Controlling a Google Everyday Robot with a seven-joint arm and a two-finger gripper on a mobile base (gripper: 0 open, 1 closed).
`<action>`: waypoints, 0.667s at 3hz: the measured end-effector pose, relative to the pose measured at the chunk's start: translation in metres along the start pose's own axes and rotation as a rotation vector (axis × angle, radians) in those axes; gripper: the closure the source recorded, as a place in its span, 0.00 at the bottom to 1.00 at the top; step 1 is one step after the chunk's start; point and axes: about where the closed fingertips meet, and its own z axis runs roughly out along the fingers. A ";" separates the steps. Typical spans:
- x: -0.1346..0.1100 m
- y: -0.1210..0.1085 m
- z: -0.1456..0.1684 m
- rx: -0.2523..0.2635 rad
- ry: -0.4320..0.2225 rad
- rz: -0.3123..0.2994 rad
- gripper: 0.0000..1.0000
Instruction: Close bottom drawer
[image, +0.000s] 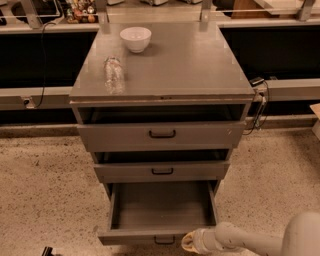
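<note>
The bottom drawer (162, 207) of the grey cabinet stands pulled out, showing an empty grey inside. Its narrow front (125, 235) with a small black handle (164, 241) faces me at the lower edge of the camera view. My gripper (189, 242) is at the drawer front's right end, just right of the handle, touching or nearly touching the front. My pale arm (260, 241) reaches in from the lower right.
The middle drawer (162, 171) and top drawer (162, 134) stand slightly out above. A white bowl (135, 38) and a clear plastic bottle (114, 74) lie on the cabinet top (190, 65). A cable box (257, 82) hangs at the right side. Speckled floor (45, 190) surrounds the cabinet.
</note>
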 end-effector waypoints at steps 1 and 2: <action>0.001 -0.019 0.018 -0.005 0.012 -0.010 1.00; 0.001 -0.019 0.018 -0.005 0.012 -0.011 1.00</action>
